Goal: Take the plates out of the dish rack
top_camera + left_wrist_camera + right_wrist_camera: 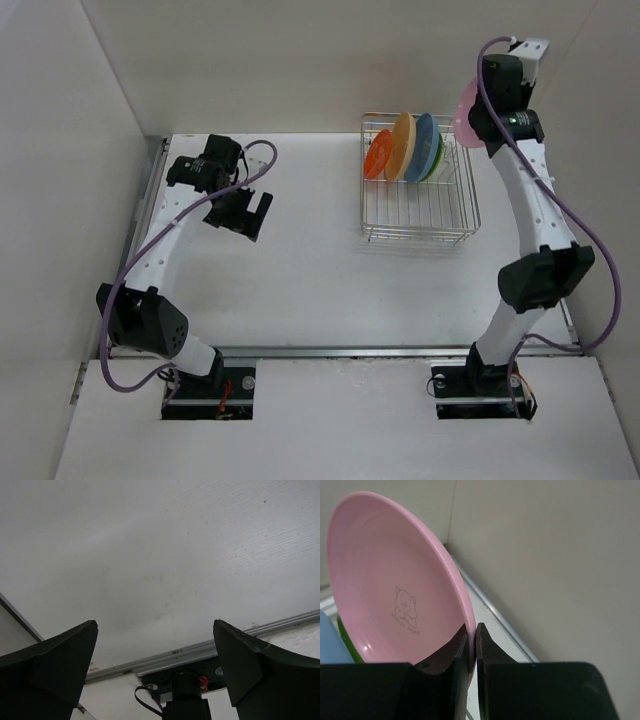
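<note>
As right pincer (471, 629) grips, pink bear-printed plate (385, 575)

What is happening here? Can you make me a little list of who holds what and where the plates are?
Right gripper: shut on the pink plate rim, outside the rack
Left gripper: open, empty
Dish rack: on the table, far right
In rack: orange plate, cream-yellow plate, blue plate, green plate, standing on edge

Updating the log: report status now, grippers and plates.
Left gripper open, empty. Right gripper shut on pink plate rim, at dish rack far-right corner. Racked upright: orange plate, cream plate, blue plate, green plate. Nothing blocking.
</note>
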Robot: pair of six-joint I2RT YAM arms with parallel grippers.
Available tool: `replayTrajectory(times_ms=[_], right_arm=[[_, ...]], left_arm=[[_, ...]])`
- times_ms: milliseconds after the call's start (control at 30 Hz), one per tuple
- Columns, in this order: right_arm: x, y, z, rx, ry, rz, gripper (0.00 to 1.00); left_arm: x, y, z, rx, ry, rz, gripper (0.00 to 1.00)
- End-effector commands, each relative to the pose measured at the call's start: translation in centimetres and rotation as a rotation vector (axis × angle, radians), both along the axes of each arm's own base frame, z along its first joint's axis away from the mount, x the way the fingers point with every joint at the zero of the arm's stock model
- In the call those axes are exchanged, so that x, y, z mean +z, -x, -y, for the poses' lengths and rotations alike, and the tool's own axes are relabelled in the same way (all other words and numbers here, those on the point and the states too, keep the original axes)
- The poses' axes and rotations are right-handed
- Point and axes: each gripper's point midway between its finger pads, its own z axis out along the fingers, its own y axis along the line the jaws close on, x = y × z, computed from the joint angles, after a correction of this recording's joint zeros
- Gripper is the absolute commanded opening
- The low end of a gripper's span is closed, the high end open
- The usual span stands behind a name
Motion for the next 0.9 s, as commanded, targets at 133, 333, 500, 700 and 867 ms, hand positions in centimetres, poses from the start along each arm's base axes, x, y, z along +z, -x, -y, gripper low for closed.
replayTrajectory(times_ms=[133,333,500,700,867], right_arm=[[11.0,5.8,-6.4,0.119,0.0,0.271,0.0],[5.4,5.4,-23.2,0.787,-0.167,0.172,0.0],[-0.4,7.4,-36.1,1.243,-0.365,0.018,0.0],[-1.8,9.9,-43.3,1.568,-0.562,0.006,0.0],[-3.8,11.2,-45.5,1.668,-0.637,-0.043,0.0]], left_arm=[[4.5,-1.4,0.9,0.053,0.069,0.146,1.0],[9.0,-3.5,3.9,0.064,0.24,0.224,1.0],[10.7,-5.3,4.1,0.112,0.364,0.225,1.0],[5.8,-5.0,3.9,0.083,0.305,0.073,1.0],[2.7,-4.0,3.8,0.063,0.28,-0.027,0.91]])
